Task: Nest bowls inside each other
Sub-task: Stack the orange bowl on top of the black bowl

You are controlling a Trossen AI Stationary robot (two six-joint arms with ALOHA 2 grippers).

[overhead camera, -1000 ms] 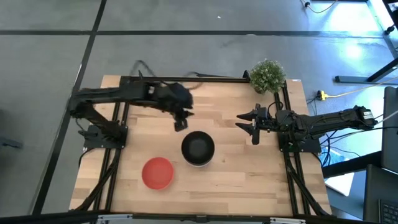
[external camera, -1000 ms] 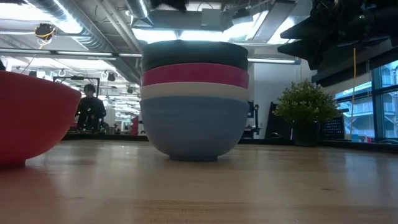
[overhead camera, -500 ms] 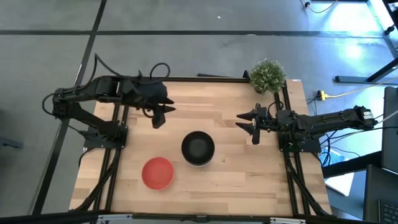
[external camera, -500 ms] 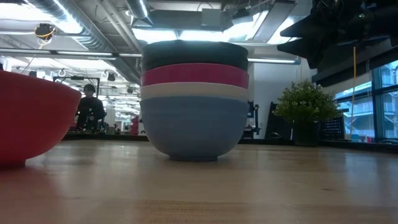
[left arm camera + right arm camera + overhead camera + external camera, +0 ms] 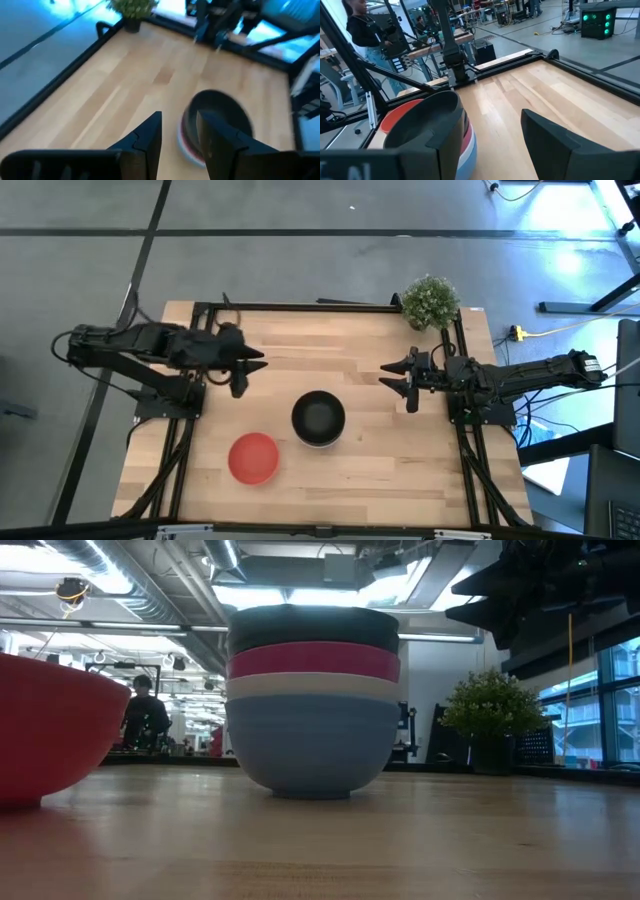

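Observation:
A stack of nested bowls (image 5: 318,418) stands by its base near the table's middle. In the low view the stack (image 5: 312,700) shows blue at the bottom, then white, magenta-pink, and black on top. A red bowl (image 5: 253,457) sits alone, upright, nearer the near-left; it also shows in the low view (image 5: 45,730). A second black bowl cannot be made out. My left gripper (image 5: 250,376) hovers open, left of and behind the stack (image 5: 215,127). My right gripper (image 5: 397,385) hovers open, right of the stack (image 5: 432,130), at the table's right side.
A small green potted plant (image 5: 430,300) stands at the table's far right corner. Black frame rails (image 5: 320,306) run along the table's edges. Bare wood lies between the stack and each gripper. A person (image 5: 145,715) stands in the room beyond.
My left arm has drawn back from just behind the stack toward the table's left edge, ending left of and behind it. The bowls and my right arm have stayed put.

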